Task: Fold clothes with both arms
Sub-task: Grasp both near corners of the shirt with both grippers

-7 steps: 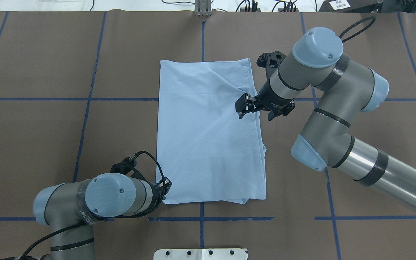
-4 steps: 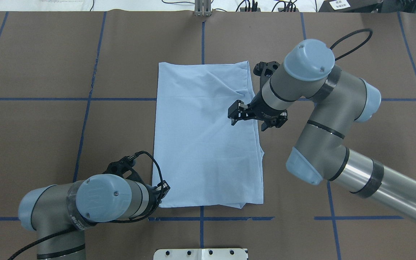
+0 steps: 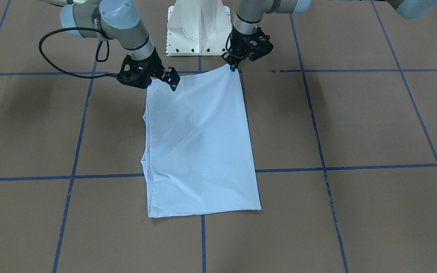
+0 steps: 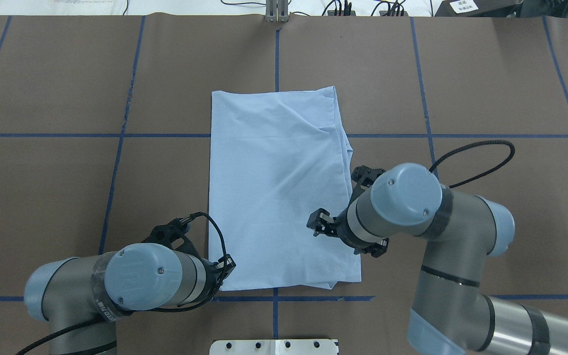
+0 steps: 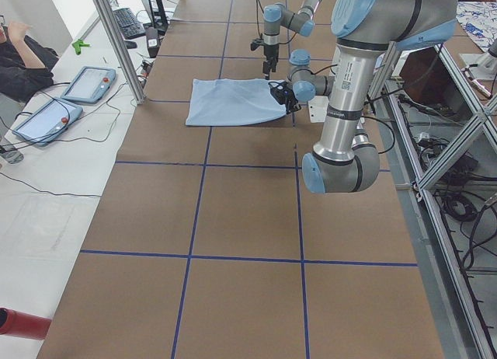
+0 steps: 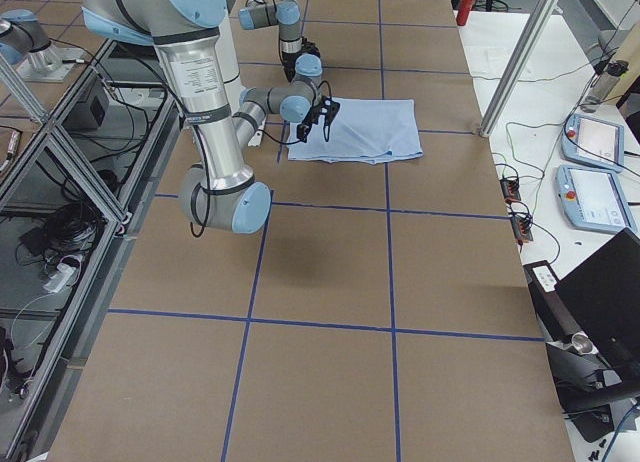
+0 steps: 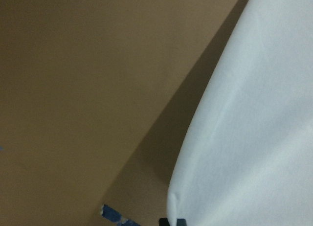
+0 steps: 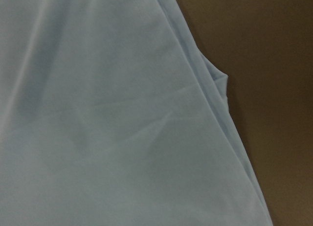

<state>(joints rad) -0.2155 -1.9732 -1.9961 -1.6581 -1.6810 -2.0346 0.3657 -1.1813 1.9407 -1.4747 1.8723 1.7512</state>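
Observation:
The clothes, a light blue T-shirt (image 4: 279, 197) folded into a long rectangle, lie flat on the brown table (image 4: 67, 197); no print or collar shows. My left gripper (image 4: 226, 266) sits at the shirt's near left corner, shut on that corner. From across the table the left gripper (image 3: 235, 65) pinches the slightly lifted corner of the shirt (image 3: 199, 151). My right gripper (image 4: 315, 226) hovers open over the near right part of the shirt, fingers pointing at the cloth. The right wrist view shows the shirt (image 8: 122, 113), its layered right edge and brown table.
The white pedestal base (image 3: 198, 26) stands just behind the shirt's near edge. Blue tape lines (image 4: 121, 148) grid the table. Beyond the far edge a side table carries teach pendants (image 5: 85, 83), with a person (image 5: 19, 56) sitting there.
My right arm has swung from the shirt's far right edge back toward its near right part. The shirt slid slightly to the left. The left gripper stayed on the near left corner.

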